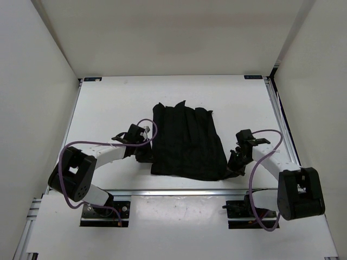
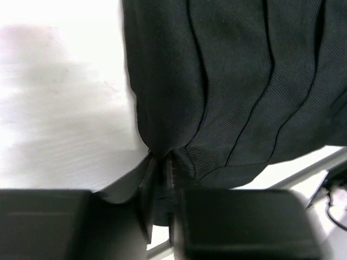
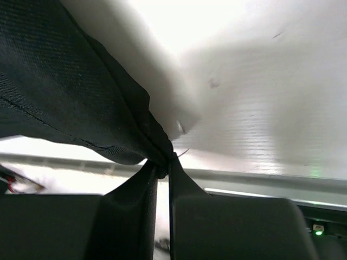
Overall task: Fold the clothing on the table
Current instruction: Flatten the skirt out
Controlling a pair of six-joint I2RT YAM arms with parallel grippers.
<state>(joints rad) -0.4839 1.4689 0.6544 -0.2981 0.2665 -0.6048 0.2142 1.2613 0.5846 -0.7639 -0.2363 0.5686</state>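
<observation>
1. Left claw (image 2: 161, 162) is clenched on the black garment (image 1: 187, 143) — the cloth puckers into a knot right at its tips, with long creases fanning away ahead of it.
2. Right claw (image 3: 164, 169) is nipped tight on the same garment. A corner of hem is drawn into its tips, and the rest of the cloth sweeps up and off to its left.
3. Where's the garment? It is spread on the white table (image 1: 108, 108), lying between the two claws. Each one bites the edge at or close to a near corner, and the far edge lies well beyond both.
4. Why hold it like this? My read is that a corner in each claw lets the near hem travel as one straight edge, so a fold toward the far side would land even rather than skewed.
5. Both claws sit low to the table, which suits pinching a thin edge of fabric rather than a bunch.
6. Now the murky parts:
   - In both wrist views the fingers are blurred dark blocks, so I cannot tell whether one layer or several is pinched.
   - From above, dark claws merge with dark cloth.
   - No collar or sleeves can be made out.
   - A metal rail (image 3: 244, 181) runs just past the right claw's tips — how close to the hem is unclear.
</observation>
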